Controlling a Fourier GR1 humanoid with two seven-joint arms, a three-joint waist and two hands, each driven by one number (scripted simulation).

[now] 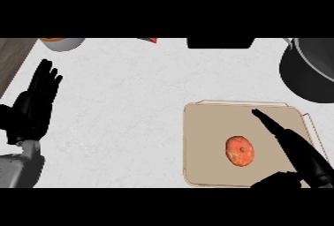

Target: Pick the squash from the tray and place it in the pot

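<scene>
An orange squash (240,150) lies near the middle of a tan tray (209,128) at the lower right. My right hand (297,150) is over the tray just right of the squash, fingers straight and pointing up-left, thumb low at the tray's front edge; it does not touch the squash. The dark grey pot (313,70) stands at the upper right, cut off by the view's edge. At the left edge rests my left hand (32,103), open with fingers up.
A bowl with something orange (62,43) sits at the top left, a small red item (149,40) and a black object (220,43) along the top edge. A brown strip (13,57) borders the white counter at the upper left.
</scene>
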